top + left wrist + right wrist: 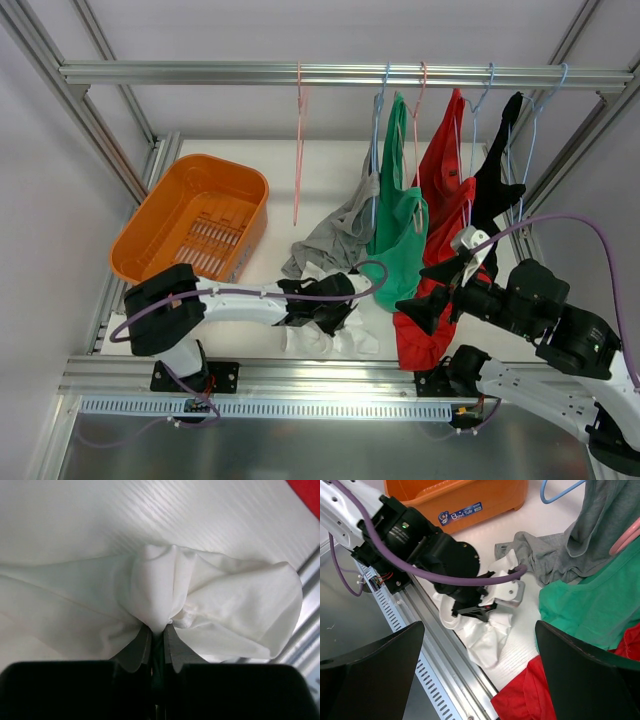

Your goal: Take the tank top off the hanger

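White worktop (pixel 335 170): carrying loose clothing at centre, bounded on the near side by a slotted metal strip (pixel 300 407).
Aluminium rail (pixel 200 72): spanning the top, loaded with hangers toward the right.
Orange plastic basket (pixel 145 222): at far left, well apart from the cloth in hand. A long carry if meant as the drop-off, with more chance of trailing fabric.
Red hanging garment (pixel 440 170): draped down to the near edge, just beside the right claw. Easily snagged there and dragged off its hanger.
Green hanging tank top (pixel 398 215): on its hanger, between the grey hanging garment (pixel 335 240) and the red one. Hem close to the purple cable (pixel 370 275) of the left arm, so catchable on a lift.
White bunched tank top (pixel 225 605): off any hanger, crumpled on the worktop at the near edge. Probably the task's piece, though too bunched to confirm the cut.
Left claw (pixel 156 630): nearly closed, pinching one narrow fold of the white cloth. A thin bite, apt to slip under the weight of the rest.
Right claw (pixel 430 292): spread wide, holding nothing, poised by the red and green garments.
Empty pink wire hanger (pixel 298 150): bare on the rail, left of the others, no part of the danger.
Main hazard: if dropped, white cloth sliding off the near edge onto the slotted strip.
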Robot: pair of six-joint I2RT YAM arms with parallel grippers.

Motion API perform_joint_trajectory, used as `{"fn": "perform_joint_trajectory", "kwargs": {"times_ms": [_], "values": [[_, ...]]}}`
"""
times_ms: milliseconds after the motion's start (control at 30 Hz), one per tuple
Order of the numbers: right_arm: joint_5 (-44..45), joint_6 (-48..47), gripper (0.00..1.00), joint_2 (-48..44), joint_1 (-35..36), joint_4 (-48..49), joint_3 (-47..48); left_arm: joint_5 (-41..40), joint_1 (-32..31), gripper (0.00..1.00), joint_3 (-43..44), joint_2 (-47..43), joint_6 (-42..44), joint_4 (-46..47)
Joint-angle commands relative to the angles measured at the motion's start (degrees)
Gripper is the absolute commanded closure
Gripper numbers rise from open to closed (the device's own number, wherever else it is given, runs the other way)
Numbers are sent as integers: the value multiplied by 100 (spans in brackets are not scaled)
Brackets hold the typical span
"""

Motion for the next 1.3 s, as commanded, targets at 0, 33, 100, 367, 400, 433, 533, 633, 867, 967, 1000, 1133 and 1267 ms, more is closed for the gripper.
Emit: {"fn": "perform_joint_trajectory", "kwargs": {"times_ms": [0,33,100,367,400,433,533,633,867,967,1000,1133,1267], "values": [[0,-102,1,-58,-7,46,97,251,-199,100,-255,-636,-234,-494],[9,-103,1,-41,-7,46,106,-37,-200,100,-255,-768,-234,-564],[9,-120,1,-32,-7,46,124,-380,-226,100,-149,-1216,-304,-957],[88,-155,0,-41,-7,55,185,-2575,-270,100,315,-3088,-743,-2084],[88,-164,0,-41,-16,55,194,-2884,-270,100,386,-3220,-857,-2259],[97,-173,1,-41,-16,55,229,-3174,-270,100,605,-3413,-971,-2705],[97,-199,0,-50,-16,47,299,-4107,-252,100,1088,-3624,-1393,-3602],[97,-217,1,-15,-7,55,352,-4635,-200,100,1414,-3800,-1622,-4044],[71,-243,1,73,-7,55,519,-5005,529,100,2214,-4302,-1431,-4695],[62,-278,0,108,-16,55,572,-4988,986,100,2592,-4215,-1114,-4765],[62,-304,1,152,-7,64,615,-4996,1300,100,2680,-4180,-1052,-4766],[70,-349,1,336,-16,160,695,-4603,2689,100,3443,-3584,-648,-4722],[858,-77,1,591,-16,310,905,-3724,4201,100,3990,-2915,-313,-4643]]}}
